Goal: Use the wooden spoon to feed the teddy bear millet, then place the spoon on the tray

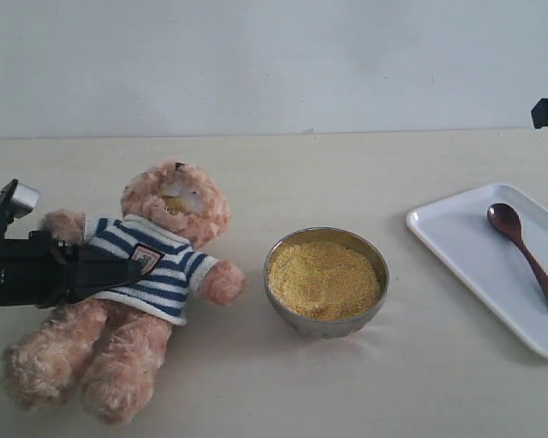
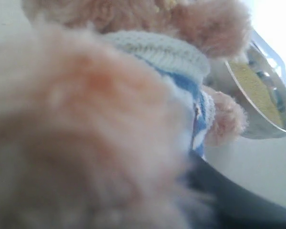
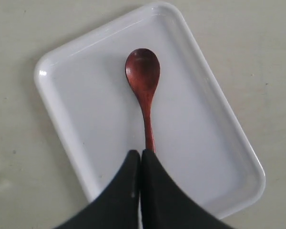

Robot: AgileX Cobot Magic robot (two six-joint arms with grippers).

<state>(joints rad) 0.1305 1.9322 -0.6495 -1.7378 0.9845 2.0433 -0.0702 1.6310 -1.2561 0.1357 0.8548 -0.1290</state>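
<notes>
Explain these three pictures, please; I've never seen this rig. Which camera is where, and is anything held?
A robot with two arms, each ending in a gripper. One camera overlooks the table; the other two sit on the wrists. On the table lie a teddy bear, a metal bowl of millet, and a tray with the wooden spoon resting on it. The left gripper seems to clamp the bear's body. The right gripper hangs shut and empty above the spoon.

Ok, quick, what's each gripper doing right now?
Left gripper: closed on the teddy bear.
Right gripper: shut, empty, above the wooden spoon lying on the tray.
</notes>
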